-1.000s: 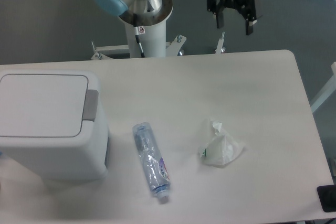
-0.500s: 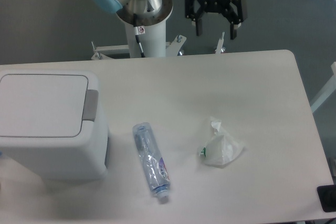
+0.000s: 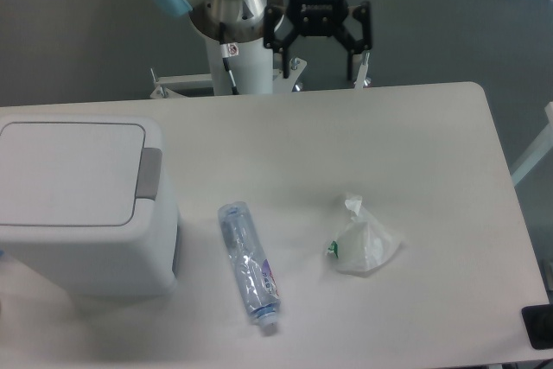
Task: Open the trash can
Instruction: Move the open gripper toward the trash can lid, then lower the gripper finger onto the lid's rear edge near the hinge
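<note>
White plastic makes up the trash can (image 3: pixel 82 205), a big boxy bin with rounded corners sitting at about nine o'clock on the table (image 3: pixel 415 153), hard against the left edge of the view. Its flat rectangular lid (image 3: pixel 71 173) lies closed and level, and the grey push tab (image 3: pixel 149 173) sits on the lid's right-hand side, facing three o'clock.

Just beside the bin, toward four o'clock from it, a clear crushed plastic bottle (image 3: pixel 249 264) lies flat on the table, its cap end pointing to roughly five o'clock. Farther on toward three o'clock from the bottle, apart from it, rests a crumpled clear plastic bag (image 3: pixel 363 242) with a small green mark on its left side.

At twelve o'clock, beyond the far edge of the table, the gripper (image 3: pixel 316 47) hangs with its two dark fingers spread wide and nothing between them; a blue light glows on the body above it. It is well apart from the bin and not over the tabletop. Immediately at its nine o'clock stands the arm's white base column (image 3: pixel 240 58), topped by a silver joint with a pale blue cap.
</note>
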{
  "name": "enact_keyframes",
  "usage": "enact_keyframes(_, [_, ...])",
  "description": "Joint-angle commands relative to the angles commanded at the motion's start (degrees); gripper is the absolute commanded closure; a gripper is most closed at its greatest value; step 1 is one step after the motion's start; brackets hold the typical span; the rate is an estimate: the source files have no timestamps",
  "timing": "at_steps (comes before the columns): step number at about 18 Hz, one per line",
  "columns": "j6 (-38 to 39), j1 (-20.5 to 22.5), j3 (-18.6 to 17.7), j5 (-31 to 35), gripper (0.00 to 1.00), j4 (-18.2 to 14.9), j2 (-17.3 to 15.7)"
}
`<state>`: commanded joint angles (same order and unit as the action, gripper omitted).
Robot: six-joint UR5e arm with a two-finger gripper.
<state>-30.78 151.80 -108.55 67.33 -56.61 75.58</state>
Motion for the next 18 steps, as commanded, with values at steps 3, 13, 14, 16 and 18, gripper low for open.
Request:
enact_keyframes(3, [6.2,-4.4,2.7,-1.4,0.00,0.9,3.2])
enact_keyframes(13, [13.2,-16.6,9.6,-1.1,0.00,7.1,13.4])
enact_keyframes(14, [13.2,-16.8,9.5,-1.1,0.00,7.1,13.5])
enact_keyframes(16, [13.1,-17.8,9.2,-1.1,0.00,7.3,14.0])
enact_keyframes(18, [12.9,-18.5,9.2,-1.0,0.00,7.4,14.9])
